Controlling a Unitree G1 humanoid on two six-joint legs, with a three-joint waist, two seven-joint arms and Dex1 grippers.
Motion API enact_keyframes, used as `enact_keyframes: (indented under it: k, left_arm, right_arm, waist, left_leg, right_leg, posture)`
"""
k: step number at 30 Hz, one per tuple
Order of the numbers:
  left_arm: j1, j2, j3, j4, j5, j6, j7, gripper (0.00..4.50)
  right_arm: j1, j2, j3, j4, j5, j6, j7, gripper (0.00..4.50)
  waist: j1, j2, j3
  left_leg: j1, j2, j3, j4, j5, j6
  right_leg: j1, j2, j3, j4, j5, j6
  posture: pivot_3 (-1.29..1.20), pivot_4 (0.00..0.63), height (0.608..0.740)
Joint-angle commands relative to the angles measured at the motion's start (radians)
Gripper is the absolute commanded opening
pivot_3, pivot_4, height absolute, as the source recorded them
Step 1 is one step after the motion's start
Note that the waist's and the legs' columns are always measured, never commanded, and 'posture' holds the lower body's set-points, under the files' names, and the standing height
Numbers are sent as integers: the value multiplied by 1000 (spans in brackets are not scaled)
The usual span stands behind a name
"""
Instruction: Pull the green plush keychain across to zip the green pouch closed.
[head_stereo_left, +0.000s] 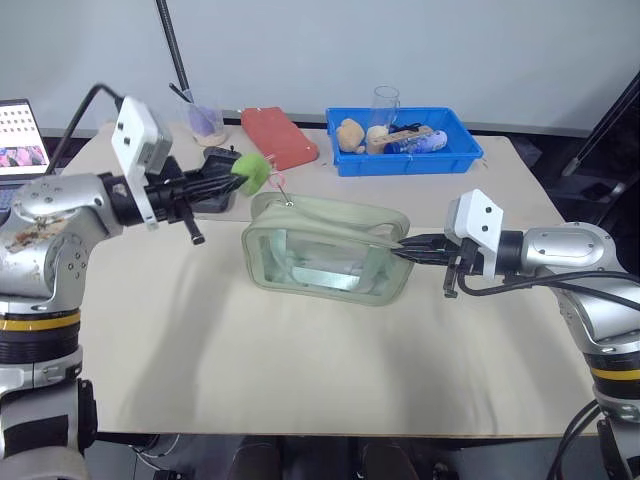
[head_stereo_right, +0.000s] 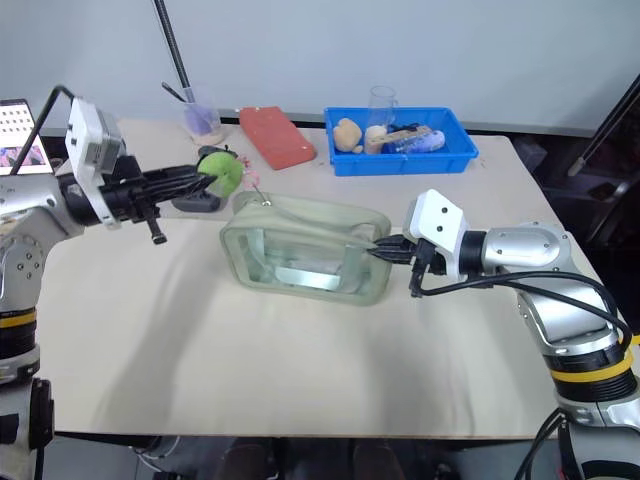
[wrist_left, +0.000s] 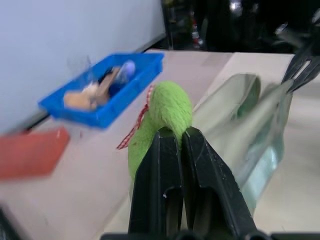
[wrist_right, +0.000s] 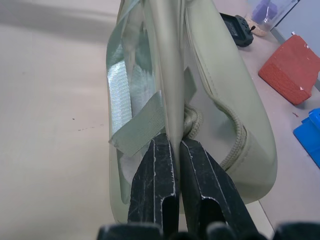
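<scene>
At left of centre in the head camera's frame, the left gripper (head_stereo_left: 232, 179) is clenched on the green plush keychain (head_stereo_left: 253, 172), its two black fingers (wrist_left: 170, 165) pinched together on the fuzzy lump's near end, as the left wrist camera shows. The plush is held in the air just above and to the upper left of the green pouch (head_stereo_left: 325, 248), and a thin pinkish cord (head_stereo_left: 279, 188) runs down from it to the zipper pull (head_stereo_left: 289, 204) at the pouch's left top corner. Gripping the plush rather than the small pull looks like the easier way to haul the slider along.

The pouch sits mid-frame on the tan table (head_stereo_left: 300, 370), its top seam gaping, so the zip appears open along its length and the closing pull not yet made.

At right of centre, the right gripper (head_stereo_left: 409, 250) is clamped on the pouch's right end, fingers (wrist_right: 160, 175) closed on a fold of fabric along the zipper line. That hold seems meant to anchor the soft bag, so that it resists the pull instead of sliding or crumpling.

Along the upper edge, a red block (head_stereo_left: 279, 137) and a blue tray (head_stereo_left: 405, 160) of oddments lie well apart from the work.
</scene>
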Motion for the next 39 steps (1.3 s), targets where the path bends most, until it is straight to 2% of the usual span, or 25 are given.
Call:
enact_keyframes:
  k: [1,6,9,11,16,17,20,25,28,30,35,36,39]
  left_arm:
    - [-33,-33,-101,-9,71,-93,-35,23]
    - [-20,-37,-191,39,180,-221,-82,23]
    - [-38,-47,-168,64,167,-220,-86,920]
    - [-44,-44,-150,64,154,-212,-88,1787]
    - [-12,11,-93,31,122,-172,-107,4270]
    - [-7,26,-78,31,118,-156,-104,4457]
    - [38,67,-50,60,140,-151,-99,4457]
    - [155,38,-35,82,144,-184,-72,4457]
    - [169,5,-33,68,130,-178,-57,3679]
    - [168,-6,-39,62,135,-179,-55,2821]
    - [162,-12,-40,58,133,-174,-57,267]
    - [161,-8,-41,59,135,-174,-59,92]
    - [160,0,-44,60,141,-167,-60,92]
  right_arm:
    - [-13,1,-31,-22,3,1,-13,0]
    - [-8,-3,-37,-28,-1,1,-18,0]
    - [3,-8,-45,-39,1,6,-25,0]
    - [11,-10,-48,-44,1,10,-31,0]
    - [30,-18,-55,-40,-3,5,-38,0]
    - [31,-19,-58,-40,-2,5,-39,0]
    - [30,-17,-58,-40,0,7,-40,0]
    - [13,-6,-45,-35,0,8,-38,0]
    - [3,-8,-44,-31,2,9,-30,0]
    - [-3,-8,-43,-28,4,10,-28,0]
    - [-12,-1,-39,-24,2,12,-28,0]
    - [-14,0,-39,-23,-3,8,-30,0]
    - [-22,5,-41,-21,-7,10,-37,0]
  waist:
    - [-1,0,0]
    - [-5,0,0]
    - [-3,0,0]
    - [-2,0,0]
    - [-4,0,0]
    - [-4,0,0]
    - [-4,0,0]
    - [-2,0,0]
    - [3,0,0]
    - [3,0,0]
    - [-1,0,0]
    - [-1,0,0]
    - [-2,0,0]
  left_leg:
    - [0,0,0,0,0,0]
    - [0,0,0,0,0,0]
    - [0,0,-1,0,0,0]
    - [0,0,-1,0,0,0]
    - [0,0,-1,0,0,0]
    - [0,0,-1,0,0,0]
    - [0,0,-1,0,0,0]
    - [0,0,0,0,0,0]
    - [-1,0,0,0,0,0]
    - [-1,0,0,0,0,0]
    - [-1,1,0,0,0,0]
    - [-1,1,0,0,0,0]
    - [-1,1,0,0,0,0]
  right_leg:
    - [0,0,0,0,0,0]
    - [-1,1,0,0,0,0]
    - [-1,1,0,1,0,0]
    - [-1,1,0,1,0,0]
    - [-1,0,0,0,0,0]
    - [-1,1,0,0,0,0]
    - [-1,1,0,1,0,0]
    - [-1,0,0,1,0,0]
    - [-1,0,0,0,0,0]
    - [-1,0,0,0,0,0]
    - [-1,0,0,1,0,0]
    - [-1,0,0,1,0,0]
    - [-1,0,0,0,0,0]
  posture:
    - [0,150,740]
    - [0,150,740]
    - [0,150,740]
    - [0,150,740]
    - [0,150,740]
    - [0,150,740]
    - [0,150,740]
    - [0,150,740]
    - [0,150,740]
    - [0,150,740]
    - [0,150,740]
    - [0,150,740]
    - [0,150,740]
